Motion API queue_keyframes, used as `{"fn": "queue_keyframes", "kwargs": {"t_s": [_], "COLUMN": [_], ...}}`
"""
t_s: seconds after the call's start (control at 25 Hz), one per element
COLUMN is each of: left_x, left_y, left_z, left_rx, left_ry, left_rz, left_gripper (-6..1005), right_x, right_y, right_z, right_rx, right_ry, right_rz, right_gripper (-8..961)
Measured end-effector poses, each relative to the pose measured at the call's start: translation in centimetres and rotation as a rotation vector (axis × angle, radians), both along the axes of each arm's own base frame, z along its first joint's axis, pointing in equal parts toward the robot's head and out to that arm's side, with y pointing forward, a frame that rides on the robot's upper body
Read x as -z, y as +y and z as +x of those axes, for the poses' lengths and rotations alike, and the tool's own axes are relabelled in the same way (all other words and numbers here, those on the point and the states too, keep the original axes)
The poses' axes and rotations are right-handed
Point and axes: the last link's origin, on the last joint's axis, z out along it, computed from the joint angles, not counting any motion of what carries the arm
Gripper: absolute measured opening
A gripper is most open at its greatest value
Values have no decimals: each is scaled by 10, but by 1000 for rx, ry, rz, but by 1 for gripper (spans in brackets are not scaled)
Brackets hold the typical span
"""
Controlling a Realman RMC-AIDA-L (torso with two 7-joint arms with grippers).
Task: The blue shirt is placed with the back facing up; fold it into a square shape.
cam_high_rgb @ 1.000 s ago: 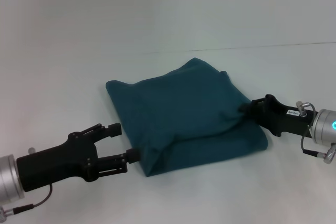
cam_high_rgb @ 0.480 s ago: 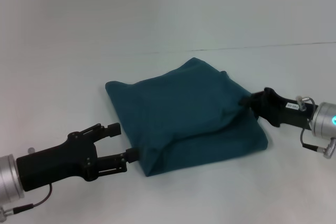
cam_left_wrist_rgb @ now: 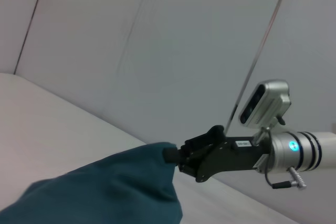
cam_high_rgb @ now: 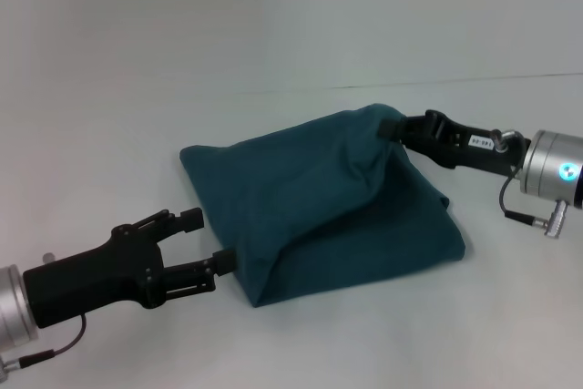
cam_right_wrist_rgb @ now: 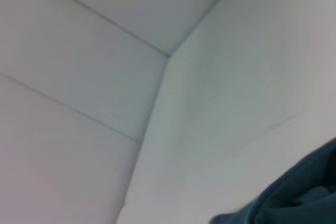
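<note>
The right gripper (cam_high_rgb: 393, 127) is clamped on a pinch of the blue shirt (cam_high_rgb: 319, 202), holding the cloth at its far right corner and raised off the white table (cam_high_rgb: 291, 34). From that pinch the fabric hangs in a slanted ridge, running down and away from the fingertips toward the robot's left and toward the near side, so the upper layer stands like a tent over the layer below. Behind the fingertips the black gripper body leads back to a silver wrist with a lit blue ring. In the left wrist view the same gripper (cam_left_wrist_rgb: 170, 155) shows from the other side, its tip buried in the peak of the shirt (cam_left_wrist_rgb: 100, 195), with the cloth falling away beneath it.

The left gripper (cam_high_rgb: 211, 241) hovers above the table on the near left side, its fingers spread apart. The lower finger (cam_high_rgb: 221, 262) hovers by the near left corner of the shirt; the upper finger (cam_high_rgb: 189, 219) stands free just beside the shirt's left edge. No cloth sits between them.

Outward from both tools, the shirt rests as a roughly folded bundle in the middle of the table, its lower layer flat against the surface. The right wrist view catches only a rumpled edge of the shirt (cam_right_wrist_rgb: 294, 195).
</note>
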Motion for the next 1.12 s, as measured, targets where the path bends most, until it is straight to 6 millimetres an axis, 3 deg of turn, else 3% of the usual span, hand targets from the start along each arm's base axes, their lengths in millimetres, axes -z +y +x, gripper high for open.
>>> {"fn": "queue_keyframes", "kwargs": {"t_s": [0.56, 1.12], "left_x": [-2, 0], "left_y": [-1, -1], "left_z": [-3, -6], "left_rx": [-19, -45], "left_ry": [-9, -10], "left_rz": [13, 13], "left_gripper": [948, 948], "right_x": [-26, -36], "right_y": [8, -1], "right_z": [-27, -23], "right_rx": [-152, -179], "right_ry": [-13, 12], "right_rz": [39, 40], "right_gripper": [10, 11]}}
